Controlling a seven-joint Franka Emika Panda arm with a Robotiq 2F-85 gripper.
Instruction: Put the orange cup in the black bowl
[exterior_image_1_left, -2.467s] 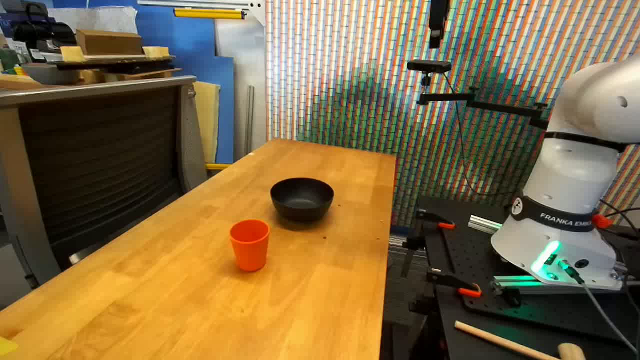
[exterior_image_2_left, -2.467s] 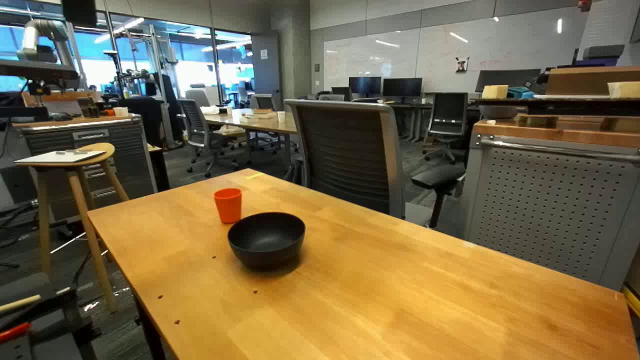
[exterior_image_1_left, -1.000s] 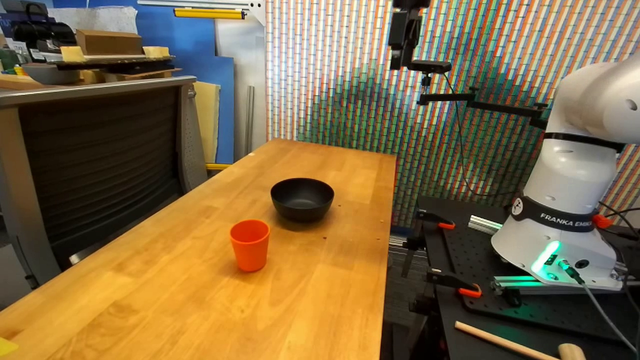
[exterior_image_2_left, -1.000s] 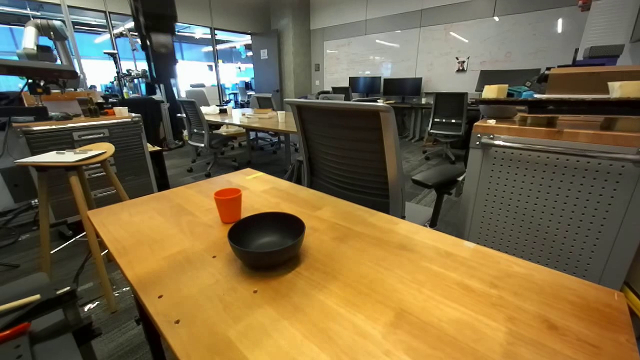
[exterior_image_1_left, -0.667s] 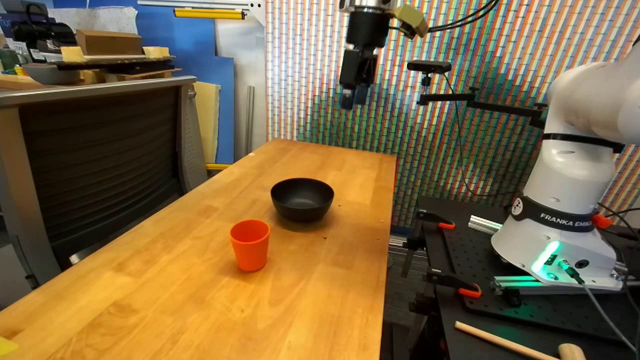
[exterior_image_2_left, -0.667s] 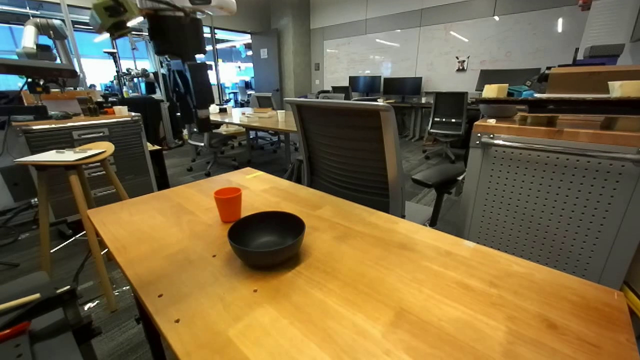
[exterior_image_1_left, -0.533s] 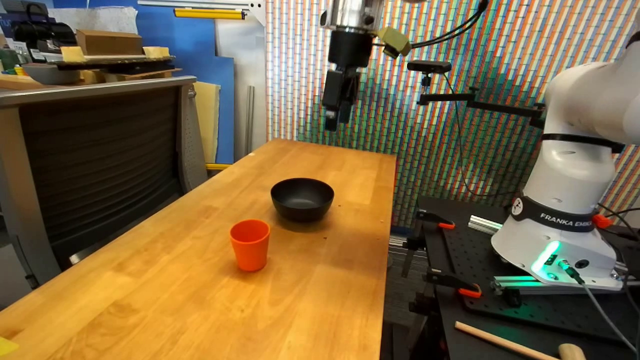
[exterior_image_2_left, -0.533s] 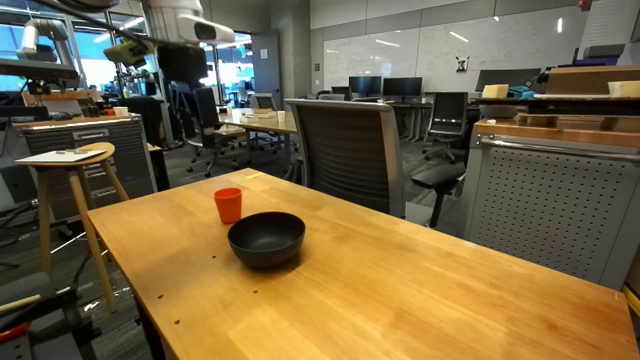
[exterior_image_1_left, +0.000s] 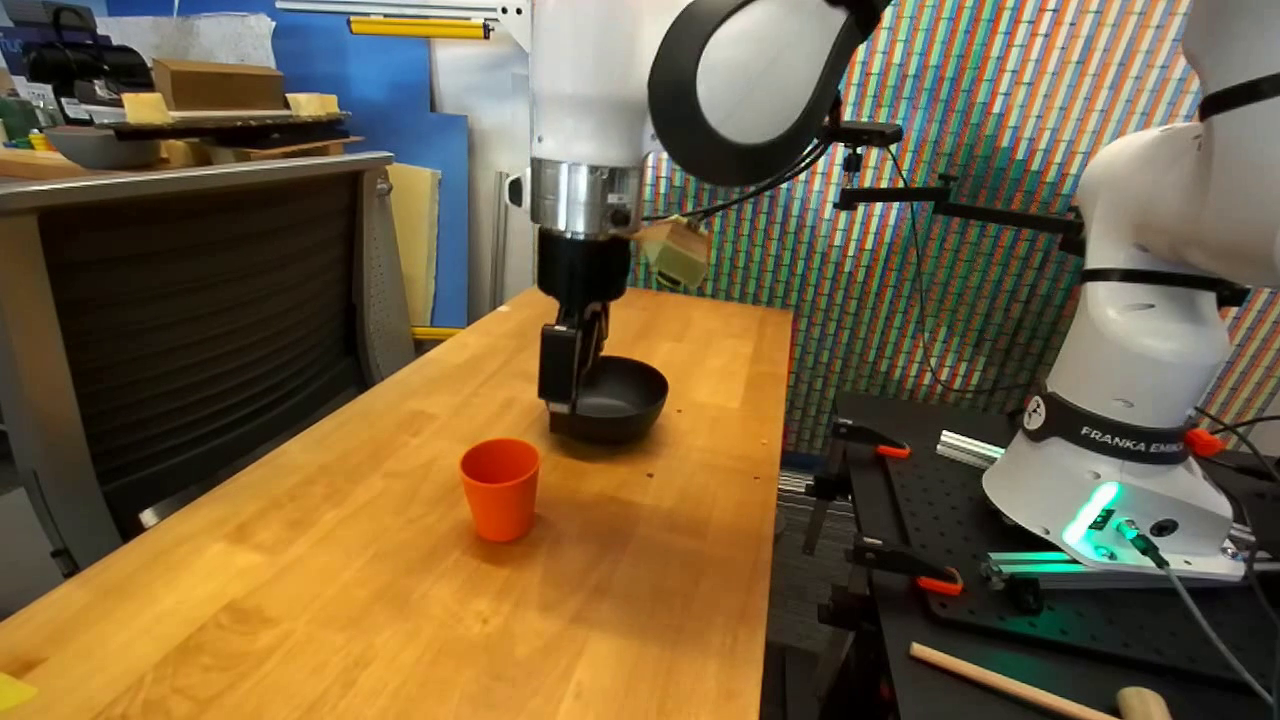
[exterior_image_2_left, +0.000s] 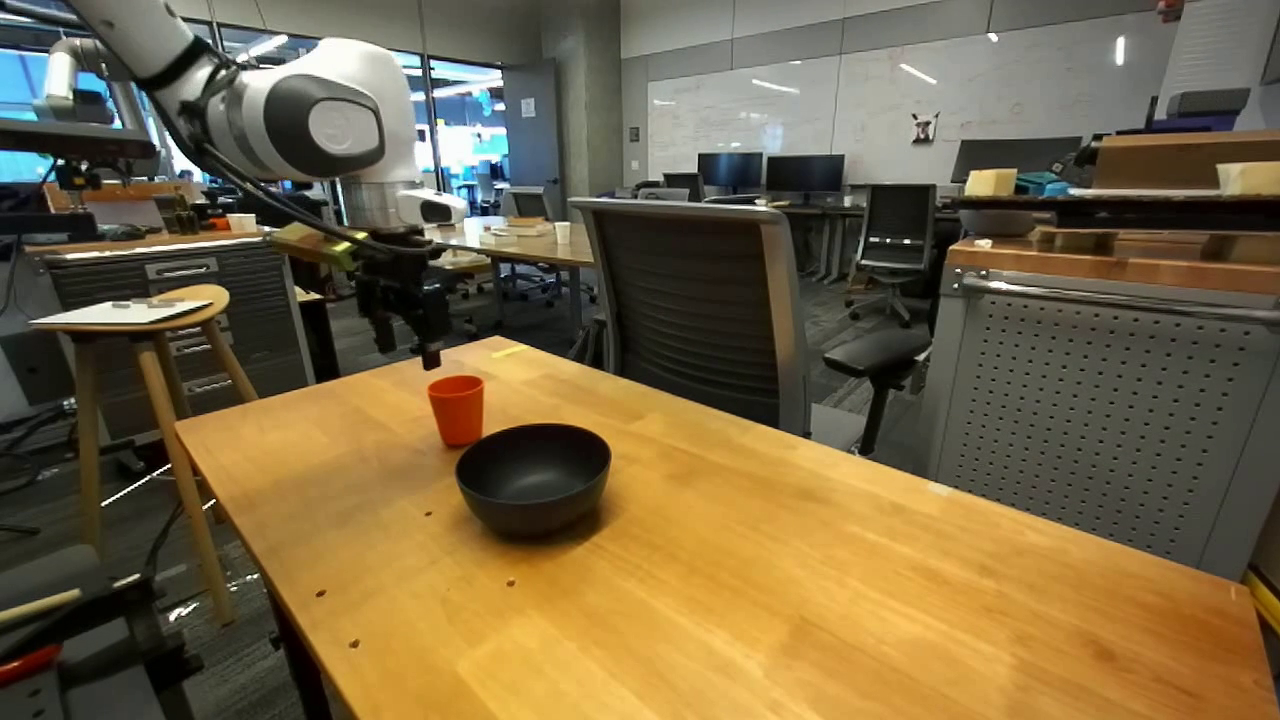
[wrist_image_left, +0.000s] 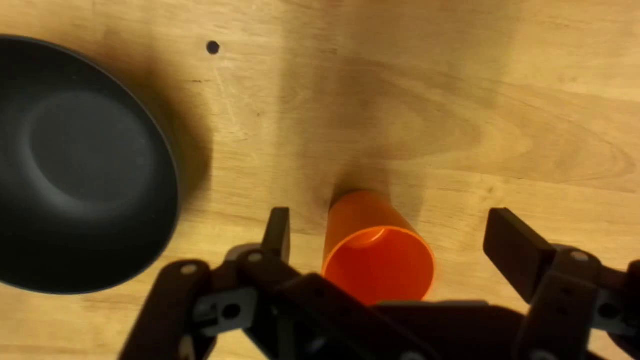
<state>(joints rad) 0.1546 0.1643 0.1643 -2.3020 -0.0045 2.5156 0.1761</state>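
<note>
Orange cup (wrist_image_left: 375, 255) is standing upright on worktop (wrist_image_left: 550, 150), black bowl (wrist_image_left: 90, 150) sitting at its ten o'clock (wrist view); end effector (wrist_image_left: 395, 240) is hovering above cup, spread wide, presumably for straddling it.

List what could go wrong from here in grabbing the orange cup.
In the wrist view, the cup appears nearer one finger of the open end effector, so closing could nudge or tip it. The bowl stands close by on that side and might get bumped on the way down.
</note>
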